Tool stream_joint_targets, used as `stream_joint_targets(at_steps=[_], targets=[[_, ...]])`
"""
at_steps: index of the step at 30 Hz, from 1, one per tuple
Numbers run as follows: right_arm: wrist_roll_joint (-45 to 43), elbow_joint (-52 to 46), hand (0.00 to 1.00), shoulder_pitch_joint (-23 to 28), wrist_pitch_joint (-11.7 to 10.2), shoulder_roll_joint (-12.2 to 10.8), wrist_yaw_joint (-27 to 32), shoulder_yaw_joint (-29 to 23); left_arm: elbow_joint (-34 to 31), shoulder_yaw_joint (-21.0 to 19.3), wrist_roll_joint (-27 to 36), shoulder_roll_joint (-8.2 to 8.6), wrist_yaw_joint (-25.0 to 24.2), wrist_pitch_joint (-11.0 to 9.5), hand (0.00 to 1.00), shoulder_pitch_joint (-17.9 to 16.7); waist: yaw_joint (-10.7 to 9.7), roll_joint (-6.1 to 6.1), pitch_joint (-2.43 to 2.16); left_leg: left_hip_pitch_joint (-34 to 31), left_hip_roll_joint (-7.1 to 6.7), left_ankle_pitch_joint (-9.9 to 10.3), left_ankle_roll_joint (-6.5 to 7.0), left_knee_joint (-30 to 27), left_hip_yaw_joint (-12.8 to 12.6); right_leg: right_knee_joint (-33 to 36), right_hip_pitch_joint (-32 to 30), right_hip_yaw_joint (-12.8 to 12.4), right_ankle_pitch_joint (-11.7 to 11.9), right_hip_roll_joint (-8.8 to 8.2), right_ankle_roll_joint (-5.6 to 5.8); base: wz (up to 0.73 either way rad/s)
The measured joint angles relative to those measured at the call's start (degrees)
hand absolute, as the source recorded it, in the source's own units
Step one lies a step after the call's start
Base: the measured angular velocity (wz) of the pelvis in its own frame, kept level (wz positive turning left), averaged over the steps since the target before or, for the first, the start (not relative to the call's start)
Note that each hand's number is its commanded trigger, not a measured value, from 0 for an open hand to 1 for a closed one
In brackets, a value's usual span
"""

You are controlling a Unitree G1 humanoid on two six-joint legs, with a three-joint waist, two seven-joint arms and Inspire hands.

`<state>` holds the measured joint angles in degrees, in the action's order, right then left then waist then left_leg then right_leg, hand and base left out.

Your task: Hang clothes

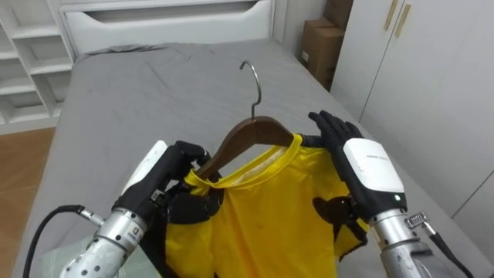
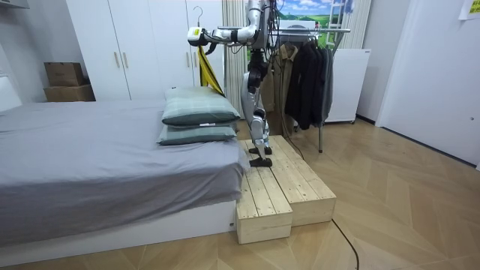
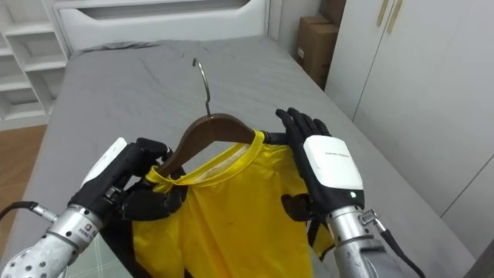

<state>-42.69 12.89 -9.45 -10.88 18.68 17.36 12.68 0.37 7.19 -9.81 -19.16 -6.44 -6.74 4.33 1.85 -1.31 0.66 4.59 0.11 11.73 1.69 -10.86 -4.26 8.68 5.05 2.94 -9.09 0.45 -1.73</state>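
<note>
Left hand [image 1: 166, 174] clutches wooden hanger [image 1: 255, 127]; right hand [image 1: 363, 166] is open at yellow shirt [image 1: 262, 224], whose loose collar may slip.

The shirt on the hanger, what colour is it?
The shirt is bright yellow with black parts, clearest in the left eye view.

The yellow shirt [image 1: 262, 224] runs off the near edge, its hem and sleeves unseen. The wooden hanger [image 1: 251, 133] has its right arm buried inside the collar, and the left hand [image 1: 166, 174] covers its left tip.
</note>
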Motion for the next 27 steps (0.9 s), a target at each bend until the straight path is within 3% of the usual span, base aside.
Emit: stream_joint_targets(at_steps=[10,18,27], targets=[[-0.79,0.03,0.00,-0.02,0.32,-0.01,3.65,-0.09,-1.53,0.85,0.01,-0.03,0.00,0.02,1.00,0.04,-0.20,0.08,-0.05,-0.46,-0.01,0.00,0.00,-0.54,0.07,0.09,-0.09,0.20,0.00,-0.05,0.00,0.00],[-2.64,0.03,0.00,-0.18,-2.14,0.00,9.45,-0.63,-1.58,1.08,0.06,0.61,0.00,-0.04,1.00,0.04,-0.25,0.50,-0.22,-0.48,-0.01,0.00,0.00,-0.75,0.06,0.19,-0.10,0.31,0.00,-0.08,-0.01,0.00],[-2.54,0.15,0.00,-1.66,-2.18,0.16,15.82,-0.96,-2.53,2.47,0.24,0.84,-0.01,-0.02,1.00,0.04,-0.20,0.77,-0.40,-0.80,-0.05,0.00,0.00,-0.88,0.35,0.20,-0.29,0.57,0.00,-0.16,-0.01,0.00]])
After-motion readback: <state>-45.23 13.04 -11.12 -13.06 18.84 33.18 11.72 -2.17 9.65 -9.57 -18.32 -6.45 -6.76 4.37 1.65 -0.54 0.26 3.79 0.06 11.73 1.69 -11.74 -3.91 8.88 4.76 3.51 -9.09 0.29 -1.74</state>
